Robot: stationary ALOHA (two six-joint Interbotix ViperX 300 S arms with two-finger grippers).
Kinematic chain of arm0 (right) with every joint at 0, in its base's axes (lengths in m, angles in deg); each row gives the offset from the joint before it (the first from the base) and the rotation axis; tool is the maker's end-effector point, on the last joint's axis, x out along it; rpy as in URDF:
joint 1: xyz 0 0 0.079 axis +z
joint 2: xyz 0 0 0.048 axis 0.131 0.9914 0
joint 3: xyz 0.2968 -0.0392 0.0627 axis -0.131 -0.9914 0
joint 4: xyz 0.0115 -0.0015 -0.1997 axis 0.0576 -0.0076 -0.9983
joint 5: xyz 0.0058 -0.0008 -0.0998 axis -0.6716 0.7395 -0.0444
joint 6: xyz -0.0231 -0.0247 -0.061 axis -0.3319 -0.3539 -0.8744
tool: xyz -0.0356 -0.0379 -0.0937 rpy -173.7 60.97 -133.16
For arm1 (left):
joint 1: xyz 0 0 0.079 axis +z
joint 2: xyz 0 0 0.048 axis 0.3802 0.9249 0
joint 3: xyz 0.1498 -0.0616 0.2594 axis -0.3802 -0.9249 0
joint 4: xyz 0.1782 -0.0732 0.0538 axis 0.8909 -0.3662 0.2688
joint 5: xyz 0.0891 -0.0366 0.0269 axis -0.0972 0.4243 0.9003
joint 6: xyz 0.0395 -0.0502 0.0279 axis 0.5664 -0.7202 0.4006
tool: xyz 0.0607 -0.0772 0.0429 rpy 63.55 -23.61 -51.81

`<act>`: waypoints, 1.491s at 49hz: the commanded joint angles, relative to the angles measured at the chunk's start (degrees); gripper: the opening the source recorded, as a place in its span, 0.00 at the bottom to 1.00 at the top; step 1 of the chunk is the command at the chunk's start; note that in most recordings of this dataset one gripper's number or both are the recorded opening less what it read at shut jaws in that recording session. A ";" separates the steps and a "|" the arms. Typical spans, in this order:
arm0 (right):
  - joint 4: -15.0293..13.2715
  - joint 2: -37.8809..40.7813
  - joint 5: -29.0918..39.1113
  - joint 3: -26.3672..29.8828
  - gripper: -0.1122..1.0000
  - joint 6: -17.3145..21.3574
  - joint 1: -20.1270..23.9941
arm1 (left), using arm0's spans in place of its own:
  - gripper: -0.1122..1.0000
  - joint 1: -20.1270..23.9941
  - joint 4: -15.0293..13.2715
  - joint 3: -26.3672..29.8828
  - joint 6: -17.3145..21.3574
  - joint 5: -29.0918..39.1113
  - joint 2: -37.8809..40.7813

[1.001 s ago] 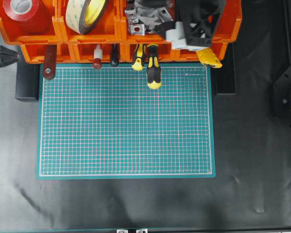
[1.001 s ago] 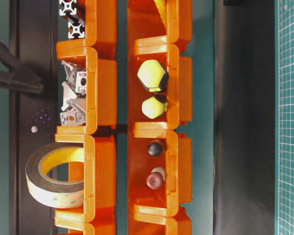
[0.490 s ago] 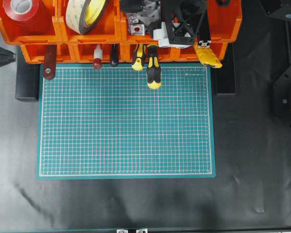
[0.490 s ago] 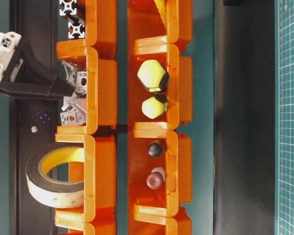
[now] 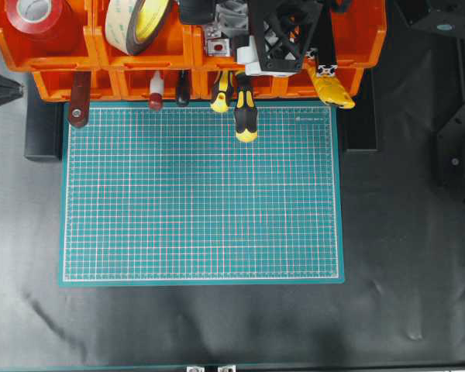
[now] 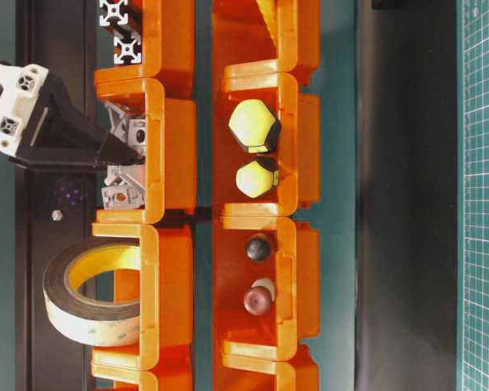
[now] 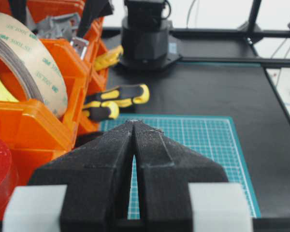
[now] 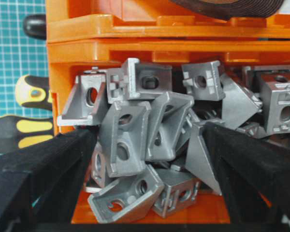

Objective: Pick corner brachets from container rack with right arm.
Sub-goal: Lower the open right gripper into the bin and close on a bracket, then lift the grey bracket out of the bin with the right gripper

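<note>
Silver corner brachets (image 8: 150,145) jumbled, pointing every way

In the overhead view the right hand (image 5: 283,43) covers most of the corner brachets (image 5: 221,35), and the top edge cuts off the container rack (image 5: 54,58). In the right wrist view the right edge cuts the pile (image 8: 154,145). Whether a fingertip touches a piece cannot be told.
</note>
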 commanded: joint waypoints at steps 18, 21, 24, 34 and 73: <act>-2.20 0.09 0.62 0.62 0.62 -0.70 3.87 | 0.10 0.26 0.18 1.76 -0.18 -0.35 0.26; -2.29 0.26 0.62 0.62 0.60 -0.70 4.48 | 0.10 0.26 0.18 1.76 -0.18 -0.35 0.26; -2.46 0.26 0.88 0.44 0.55 -0.62 4.92 | 0.10 0.35 0.18 1.76 -0.18 -0.35 0.26; -5.54 0.26 0.97 0.79 0.39 -0.26 5.62 | 0.10 0.26 0.09 1.76 -0.18 -0.53 0.26; -11.07 -6.33 -1.76 0.79 0.39 4.31 7.21 | 0.10 0.26 0.18 1.85 -0.18 -0.35 -0.44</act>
